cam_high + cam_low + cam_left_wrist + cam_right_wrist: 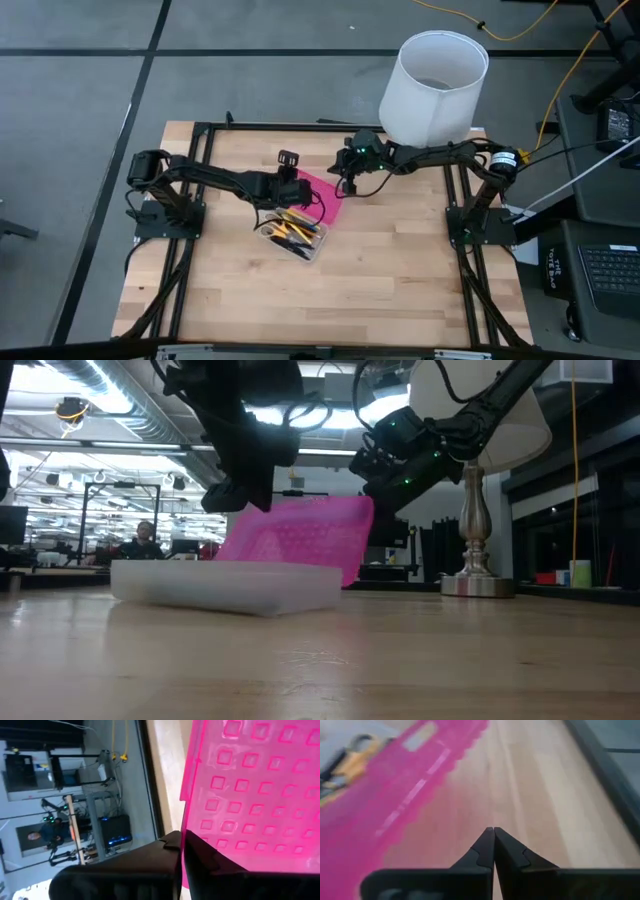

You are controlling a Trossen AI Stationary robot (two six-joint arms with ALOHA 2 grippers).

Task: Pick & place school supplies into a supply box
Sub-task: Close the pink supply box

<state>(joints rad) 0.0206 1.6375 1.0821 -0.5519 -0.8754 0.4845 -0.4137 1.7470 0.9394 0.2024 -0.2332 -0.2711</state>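
Observation:
The supply box stands mid-table: its clear base (pixel 290 240) rests flat on the wood and holds the school supplies (pixel 290 228), dark and yellow pens plus yellow-handled scissors (pixel 350 762). The hot-pink lid (pixel 322 196) is open and tilts up from the base's far side (pixel 300 540). My left gripper (pixel 295 190) is shut on the lid. My right gripper (pixel 347 188) is shut with nothing between its fingers (pixel 493 830), just off the lid's scalloped edge (pixel 445 767), above bare wood. My left gripper pinches the pink lid's edge (pixel 184 837) between its two fingers, one finger on each face of the single sheet. The fingers slant down from the table's left side. The lid stands tilted above the base, its lower edge at the box. I cannot tell whether my right gripper touches the lid.
A white lampshade (pixel 433 85) on a metal lamp foot (pixel 477 575) stands at the table's far right corner, behind my right arm. Black frame rails (pixel 190 250) run along both sides. Bare wood lies along the near side of the box.

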